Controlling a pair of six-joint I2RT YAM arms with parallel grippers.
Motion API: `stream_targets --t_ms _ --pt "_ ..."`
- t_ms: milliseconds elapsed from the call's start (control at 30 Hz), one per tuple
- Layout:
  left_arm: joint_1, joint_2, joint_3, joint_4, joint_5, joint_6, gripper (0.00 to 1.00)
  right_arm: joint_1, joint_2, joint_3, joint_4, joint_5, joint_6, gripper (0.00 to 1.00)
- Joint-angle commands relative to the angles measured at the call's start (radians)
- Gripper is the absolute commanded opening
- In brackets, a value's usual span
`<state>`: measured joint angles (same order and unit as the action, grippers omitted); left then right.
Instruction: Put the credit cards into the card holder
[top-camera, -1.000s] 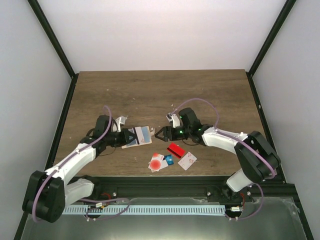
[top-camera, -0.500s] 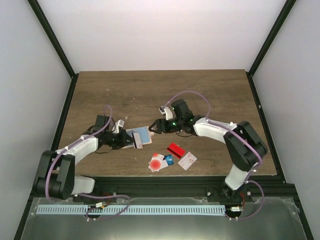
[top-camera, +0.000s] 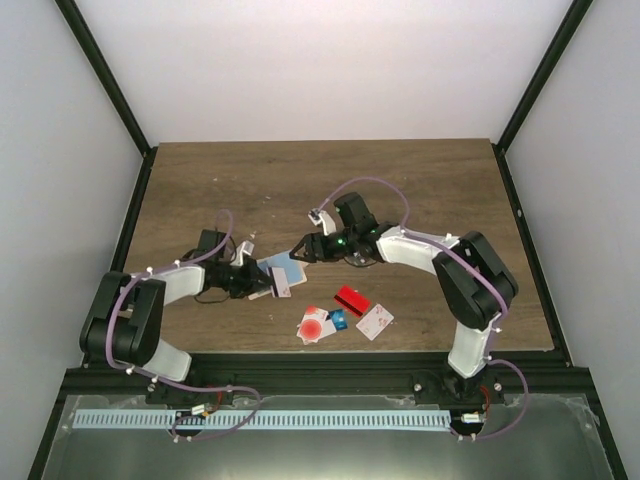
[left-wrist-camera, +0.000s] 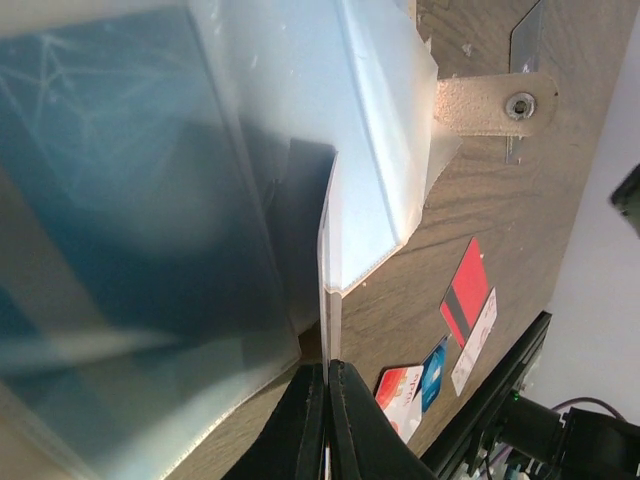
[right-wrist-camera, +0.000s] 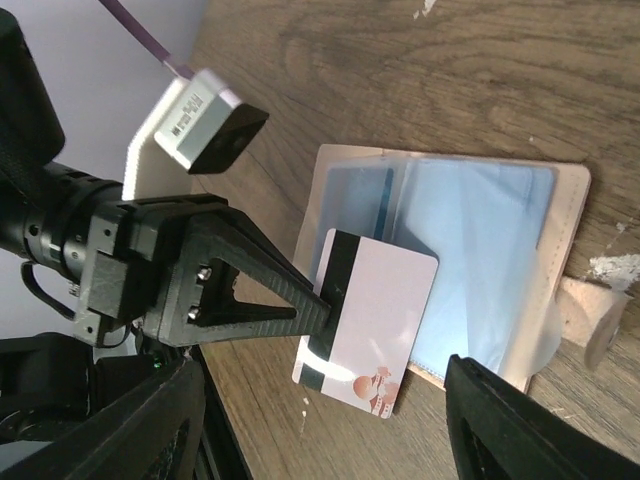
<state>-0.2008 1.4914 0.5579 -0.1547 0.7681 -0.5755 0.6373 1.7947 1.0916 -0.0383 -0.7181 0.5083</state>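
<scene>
The card holder (right-wrist-camera: 470, 250) lies open near the middle of the bench (top-camera: 300, 180), clear pockets facing up. A white card with a black stripe (right-wrist-camera: 375, 310) is clamped by its striped edge in the left fingers (right-wrist-camera: 255, 290) and overlaps the middle of the holder's lower edge, not yet in a pocket. The right fingers (right-wrist-camera: 520, 420) are spread wide apart, on nothing. The card's free edge should be aligned with a pocket mouth and slid in flat while the holder is pinned. The remaining cards (top-camera: 314, 325) are seen lower in the frame.
</scene>
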Motion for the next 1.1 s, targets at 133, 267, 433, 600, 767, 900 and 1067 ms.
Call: stream_targets --t_ms 133,267,433,600,767,900,1067 --pt "0.006 0.058 0.05 0.046 0.013 -0.007 0.04 -0.004 0.113 0.131 -0.076 -0.042 -0.066 0.67" --pt "0.007 0.084 0.055 0.06 0.016 -0.014 0.04 -0.004 0.186 0.198 -0.093 -0.044 -0.082 0.63" --pt "0.007 0.101 0.048 0.075 0.019 -0.017 0.04 -0.002 0.28 0.285 -0.126 0.001 -0.091 0.6" --pt "0.006 0.094 0.032 0.085 0.013 -0.024 0.04 -0.002 0.363 0.34 -0.182 0.148 -0.11 0.55" --pt "0.028 0.086 0.013 0.104 -0.001 -0.039 0.04 0.004 0.362 0.3 -0.202 0.223 -0.106 0.53" --pt "0.051 0.106 0.014 0.13 0.014 -0.044 0.04 0.01 0.344 0.249 -0.17 0.178 -0.1 0.53" --pt "0.057 0.143 0.032 0.156 0.031 -0.053 0.04 0.016 0.343 0.227 -0.156 0.141 -0.1 0.52"
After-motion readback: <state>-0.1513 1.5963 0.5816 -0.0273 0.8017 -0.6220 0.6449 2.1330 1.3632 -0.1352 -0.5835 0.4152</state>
